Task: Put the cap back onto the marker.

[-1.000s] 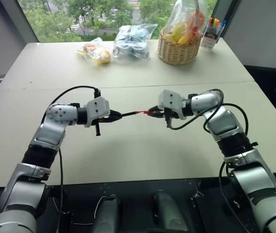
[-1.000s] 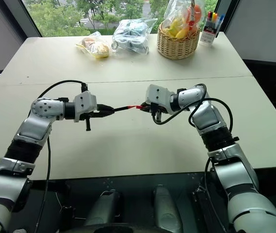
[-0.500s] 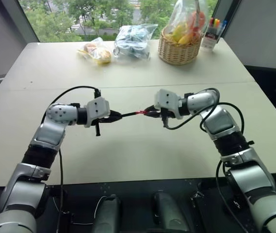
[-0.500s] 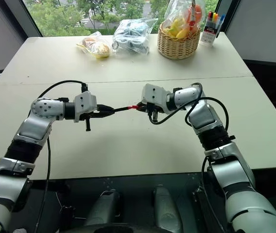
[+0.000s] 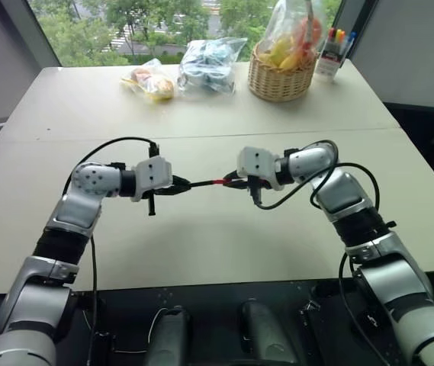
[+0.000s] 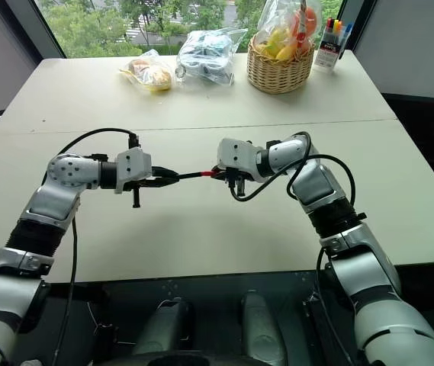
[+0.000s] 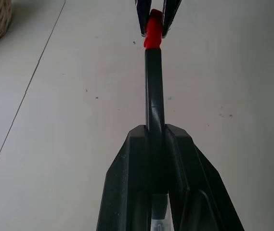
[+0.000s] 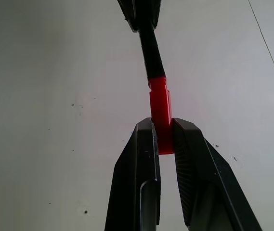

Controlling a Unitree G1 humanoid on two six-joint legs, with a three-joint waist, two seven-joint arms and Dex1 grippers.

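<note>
**A:** Where is the cap right now?

**B:** The red cap (image 8: 160, 115) is pinched between the two black fingers of the right gripper (image 8: 163, 139), which is closed tight on it. It sits in the air above the middle of the pale bench (image 5: 224, 244), its open end meeting the end of the marker (image 7: 154, 91).

**A:** And the marker itself?

**B:** A thin black barrel, held near level. The left gripper (image 7: 155, 137) is clamped shut around its rear part, so the barrel sticks out from between the fingers toward the right gripper. In the right wrist view the cap lines up with the barrel and touches it; whether it is fully seated I cannot tell.

**A:** How do the arms stand?

**B:** Both reach in from the sides, grippers pointing at each other, with the marker and cap bridging the gap between them.

**A:** Anything else on the bench?

**B:** Along the far edge, well apart from the grippers: a wicker basket (image 5: 279, 80) holding a bag of fruit, two clear plastic bags (image 5: 207, 64) of items, and a cup of coloured markers (image 5: 331, 53) at the far right corner
</note>
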